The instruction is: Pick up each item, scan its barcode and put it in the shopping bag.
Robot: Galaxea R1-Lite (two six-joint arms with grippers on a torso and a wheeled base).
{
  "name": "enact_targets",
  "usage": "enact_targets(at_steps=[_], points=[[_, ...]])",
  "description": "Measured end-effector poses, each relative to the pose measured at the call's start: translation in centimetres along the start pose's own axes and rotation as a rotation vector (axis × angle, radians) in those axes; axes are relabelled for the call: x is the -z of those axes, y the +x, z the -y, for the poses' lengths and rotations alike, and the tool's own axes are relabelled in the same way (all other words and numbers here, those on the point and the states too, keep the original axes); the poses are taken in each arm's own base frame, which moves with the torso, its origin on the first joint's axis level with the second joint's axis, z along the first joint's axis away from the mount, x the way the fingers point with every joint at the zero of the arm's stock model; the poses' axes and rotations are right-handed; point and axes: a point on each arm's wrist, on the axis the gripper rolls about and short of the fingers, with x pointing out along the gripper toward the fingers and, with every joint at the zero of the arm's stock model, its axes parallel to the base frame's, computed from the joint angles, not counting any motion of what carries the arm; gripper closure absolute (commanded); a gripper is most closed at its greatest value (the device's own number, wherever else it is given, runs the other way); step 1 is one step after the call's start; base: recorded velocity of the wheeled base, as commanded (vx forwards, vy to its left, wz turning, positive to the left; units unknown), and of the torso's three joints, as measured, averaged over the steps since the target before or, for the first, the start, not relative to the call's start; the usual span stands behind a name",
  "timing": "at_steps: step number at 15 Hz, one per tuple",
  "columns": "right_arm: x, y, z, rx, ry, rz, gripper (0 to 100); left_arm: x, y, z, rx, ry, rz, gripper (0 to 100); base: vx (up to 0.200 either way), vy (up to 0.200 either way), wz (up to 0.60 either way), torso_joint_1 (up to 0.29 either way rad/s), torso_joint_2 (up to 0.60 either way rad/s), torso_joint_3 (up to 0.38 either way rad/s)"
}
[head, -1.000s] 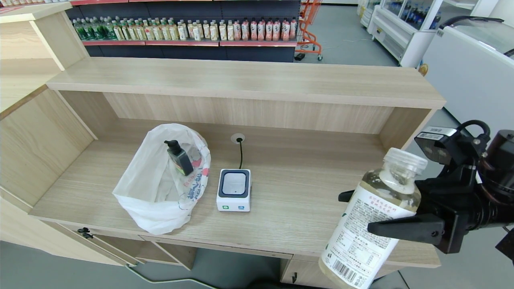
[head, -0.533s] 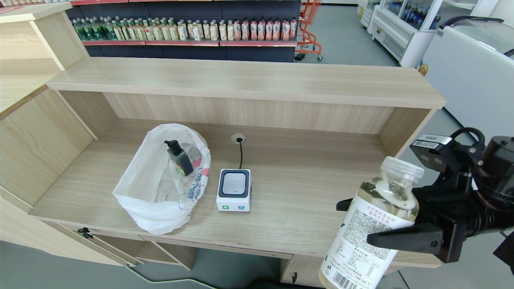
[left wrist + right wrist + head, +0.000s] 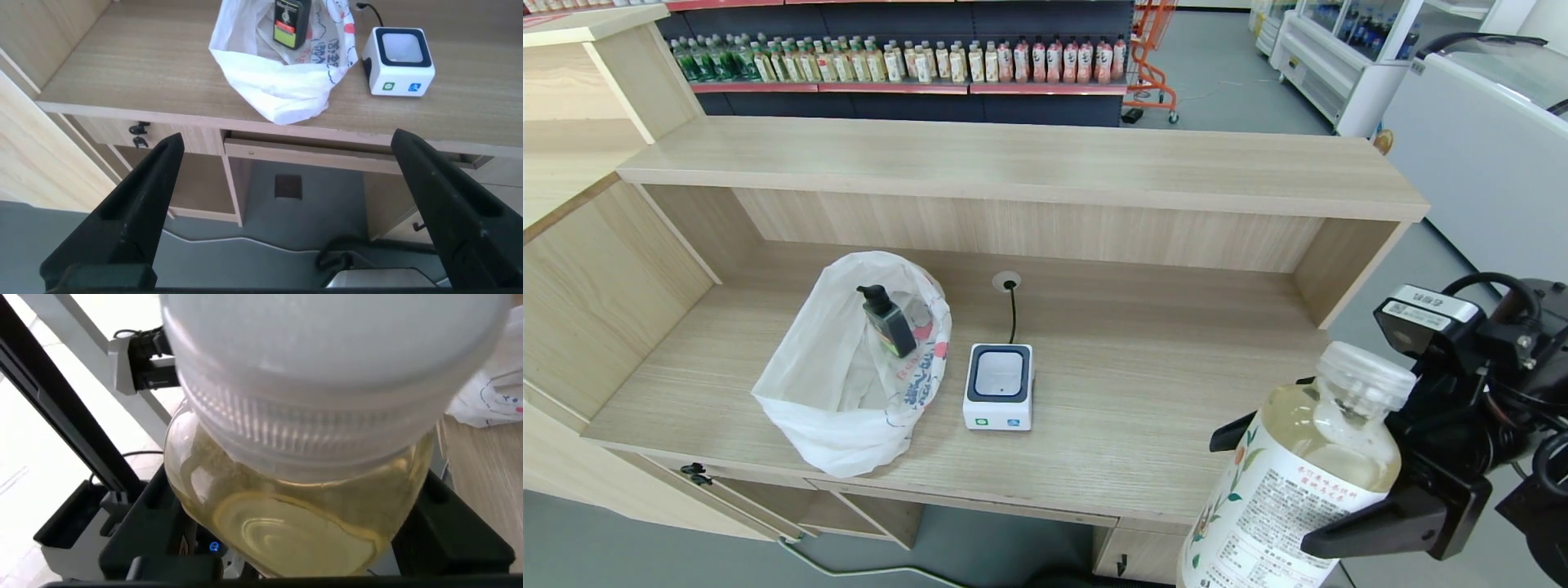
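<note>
1. Our right gripper [image 3: 1267, 487] clamps the drink bottle [image 3: 1327, 437], aloft well right of the scanner [image 3: 999, 384]; our left gripper [image 3: 286, 220] hangs with jaws spread, empty.
2. We judge scanning is in hand: next, bring the barcode over the scanner.
3. The shopping bag [image 3: 825, 400], just left of the scanner, holds a dark pump bottle [image 3: 889, 322].
</note>
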Motion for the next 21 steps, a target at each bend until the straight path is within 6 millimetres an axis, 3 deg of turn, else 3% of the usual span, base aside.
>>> enact_targets(at_steps=[11,21], points=[[0.9,0.1,0.5,-0.040,0.014,-0.010,100,0.0,0.0,0.0,0.000,0.000,0.000,0,0.000,0.000,0.00,0.000,0.00,0.000],[1.9,1.5,0.7,-0.095,0.027,-0.017,100,0.0,0.0,0.0,0.000,0.000,0.000,0,0.000,0.000,0.00,0.000,0.00,0.000]])
